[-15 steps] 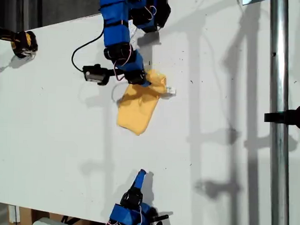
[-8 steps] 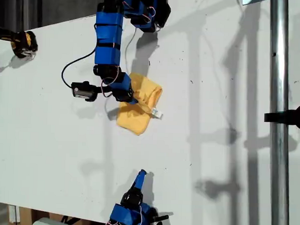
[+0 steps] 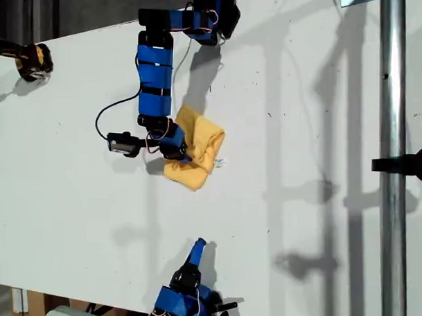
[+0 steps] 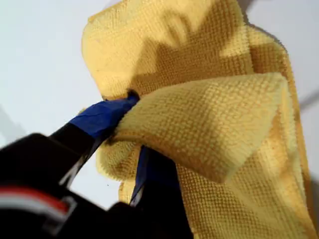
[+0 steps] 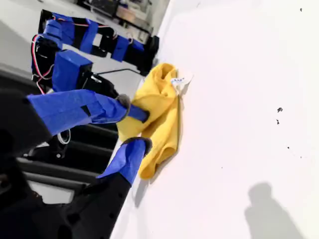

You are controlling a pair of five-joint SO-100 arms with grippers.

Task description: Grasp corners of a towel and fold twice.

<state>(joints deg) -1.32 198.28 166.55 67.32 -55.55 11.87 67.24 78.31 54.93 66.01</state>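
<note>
Towel lies bunched on the white bench, one yellow fold clamped in my first pincer, with the rest of the cloth spreading just beyond the pincer's tips. A small white tag sticks out on its right side in the exterior view. My second pincer hangs well apart from the towel, jaws apart, holding nothing.

The bench lies open around the towel toward the exterior view's right and near edge, while an arm and its cable block the side toward the far edge.
</note>
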